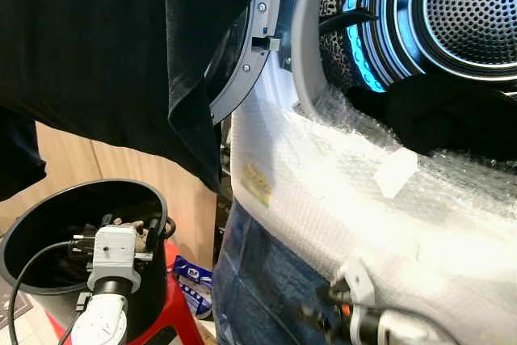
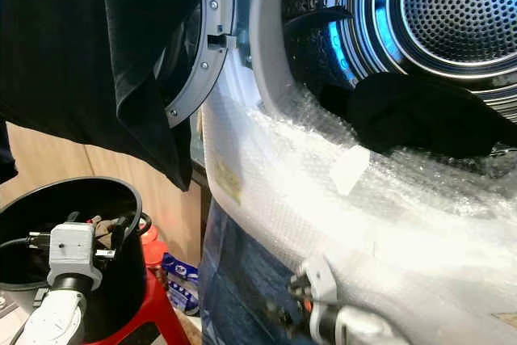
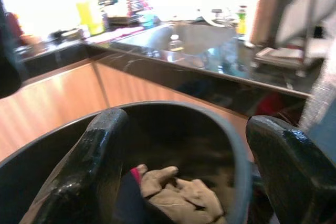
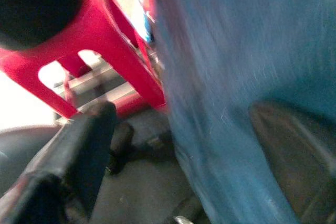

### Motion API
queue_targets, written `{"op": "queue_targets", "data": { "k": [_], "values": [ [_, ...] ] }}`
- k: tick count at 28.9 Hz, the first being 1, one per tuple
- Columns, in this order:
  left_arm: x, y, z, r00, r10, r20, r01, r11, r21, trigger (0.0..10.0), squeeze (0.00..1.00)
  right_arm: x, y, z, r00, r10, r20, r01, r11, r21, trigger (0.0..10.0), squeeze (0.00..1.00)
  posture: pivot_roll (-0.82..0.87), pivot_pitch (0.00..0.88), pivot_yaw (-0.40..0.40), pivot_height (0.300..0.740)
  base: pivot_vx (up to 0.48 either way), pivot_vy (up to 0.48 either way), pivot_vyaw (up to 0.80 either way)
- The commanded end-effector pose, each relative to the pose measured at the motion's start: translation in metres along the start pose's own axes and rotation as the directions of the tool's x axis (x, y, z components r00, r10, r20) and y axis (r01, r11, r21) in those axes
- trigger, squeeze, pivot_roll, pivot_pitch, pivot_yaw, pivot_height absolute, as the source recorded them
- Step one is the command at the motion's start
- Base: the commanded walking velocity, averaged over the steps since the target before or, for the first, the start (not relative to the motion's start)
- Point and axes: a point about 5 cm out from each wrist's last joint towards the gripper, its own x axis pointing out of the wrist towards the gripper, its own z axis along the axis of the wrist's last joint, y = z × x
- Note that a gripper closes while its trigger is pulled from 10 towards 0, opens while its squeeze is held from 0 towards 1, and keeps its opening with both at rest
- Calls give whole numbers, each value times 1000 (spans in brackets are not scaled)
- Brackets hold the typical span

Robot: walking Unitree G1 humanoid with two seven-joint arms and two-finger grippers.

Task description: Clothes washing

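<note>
1. One black garment (image 2: 428,115) lying in the mouth of the perforated steel washer drum (image 1: 477,10), just above the bubble-wrapped front rim (image 1: 380,199).
2. One more black cloth (image 1: 113,46) hanging at upper left, over the grey door hinge (image 1: 246,58).
3. One round black bucket (image 1: 36,228) on one red plastic stool (image 4: 100,61), holding beige cloth (image 3: 178,195).
4. Left gripper (image 3: 184,166) over the bucket, fingers wide apart, holding nothing.
5. Right gripper (image 4: 184,150) low, fingers spread in front of blue plastic sheeting (image 4: 236,77); holding nothing, view blurred.
</note>
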Motion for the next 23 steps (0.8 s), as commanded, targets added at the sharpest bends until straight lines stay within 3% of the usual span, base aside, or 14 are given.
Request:
{"op": "queue_targets", "data": {
  "k": [1,4,5,6,10,12,13,16,20,22,23],
  "values": [
    [1,8,4,999,32,-3,-32,999,-21,10000,0,-1,-15,-20,989,-126,-73,127,992,10,10000,0,92,0,-93,740,0,0,0],
    [4,16,6,997,74,-13,-74,996,-43,10000,0,4,-15,-34,982,-155,-110,161,986,42,10000,0,99,0,-93,740,0,0,0],
    [5,20,7,996,93,-14,-94,994,-48,10000,0,5,-13,-40,983,-138,-123,150,985,91,10000,0,103,0,-90,740,0,0,0],
    [6,24,9,993,114,-12,-115,992,-56,10000,0,6,-9,-47,986,-91,-139,111,984,142,10000,0,114,0,-91,740,0,0,0],
    [5,27,10,993,113,-12,-114,992,-48,10000,0,3,1,-69,980,81,-184,-48,983,176,10000,0,116,0,-95,740,0,0,0],
    [3,29,9,992,121,-24,-122,992,-43,10000,0,0,-3,-82,965,26,-260,6,993,122,10000,0,112,0,-94,740,0,0,0],
    [2,30,6,991,130,-38,-132,990,-41,10000,0,-4,-9,-95,940,-52,-338,88,992,92,10000,0,103,0,-92,740,0,0,0],
    [0,33,5,986,156,-60,-159,986,-55,10000,0,-9,-12,-112,893,-141,-427,191,979,77,10000,0,105,0,-93,740,0,0,0],
    [0,38,5,980,189,-67,-192,980,-45,10000,0,-8,-4,-122,872,-117,-475,174,982,78,10000,0,112,0,-91,740,0,0,0],
    [-2,43,5,973,219,-72,-223,974,-42,10000,0,-9,-4,-127,853,-160,-497,226,971,74,10000,0,113,0,-88,740,0,0,0],
    [-4,45,5,969,236,-77,-240,969,-51,10000,0,-12,-6,-132,818,-230,-527,302,952,55,10000,0,113,0,-88,740,0,0,0]
  ]
}}
